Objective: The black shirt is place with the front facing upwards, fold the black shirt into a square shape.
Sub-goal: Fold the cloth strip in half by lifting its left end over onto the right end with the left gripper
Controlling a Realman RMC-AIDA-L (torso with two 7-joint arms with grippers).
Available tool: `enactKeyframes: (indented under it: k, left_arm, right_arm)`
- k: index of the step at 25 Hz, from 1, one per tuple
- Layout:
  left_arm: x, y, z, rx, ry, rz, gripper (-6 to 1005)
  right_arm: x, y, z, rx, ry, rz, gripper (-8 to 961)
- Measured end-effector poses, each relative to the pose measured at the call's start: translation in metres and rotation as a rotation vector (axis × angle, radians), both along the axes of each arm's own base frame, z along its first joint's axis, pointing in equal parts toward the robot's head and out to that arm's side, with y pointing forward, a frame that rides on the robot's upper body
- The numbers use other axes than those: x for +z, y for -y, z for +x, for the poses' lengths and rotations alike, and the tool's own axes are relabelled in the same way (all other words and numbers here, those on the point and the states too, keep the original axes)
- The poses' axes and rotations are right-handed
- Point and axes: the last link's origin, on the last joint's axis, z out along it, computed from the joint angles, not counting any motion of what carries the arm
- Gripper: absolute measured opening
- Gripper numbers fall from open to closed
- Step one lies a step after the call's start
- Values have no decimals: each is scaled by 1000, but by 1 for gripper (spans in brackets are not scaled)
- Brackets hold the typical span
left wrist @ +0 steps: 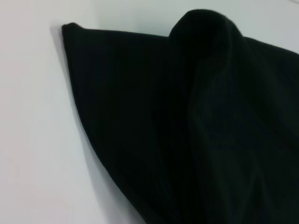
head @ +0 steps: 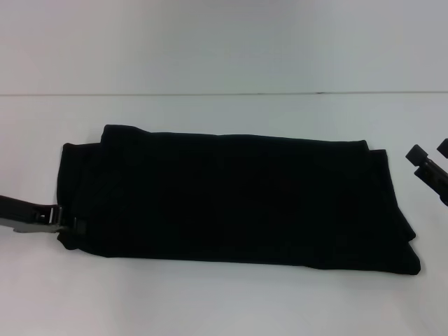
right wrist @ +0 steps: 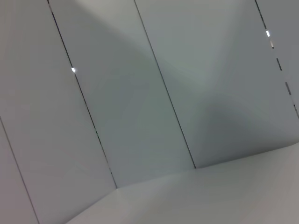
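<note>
You have the black shirt (head: 238,199) folded into a long band across the white tabletop (head: 210,301), nothing else lying near it. Your left gripper (head: 70,225) sits at the band's left end, jaws closing on the near corner of the cloth. Your right gripper (head: 428,159) hangs just off the right end, jaws open, not touching. Only the left wrist view shows the shirt (left wrist: 196,130) humped up; the right wrist view shows only pale wall panels (right wrist: 140,102).
</note>
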Motion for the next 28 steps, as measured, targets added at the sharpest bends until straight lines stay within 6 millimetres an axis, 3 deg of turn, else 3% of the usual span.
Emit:
enactKeyframes:
  k: [4,16,28]
  left_arm:
    - [0,6,-3,-6,28,5,70]
    - [10,57,-33,-21,156,48,70]
    - [19,88,-49,-47,156,26,70]
  right_arm:
    - [2,0,0,0,-14,5,865]
    - [18,-2,-4,39,-78,0,865]
    - [-3,3,-13,168,132,-100,865]
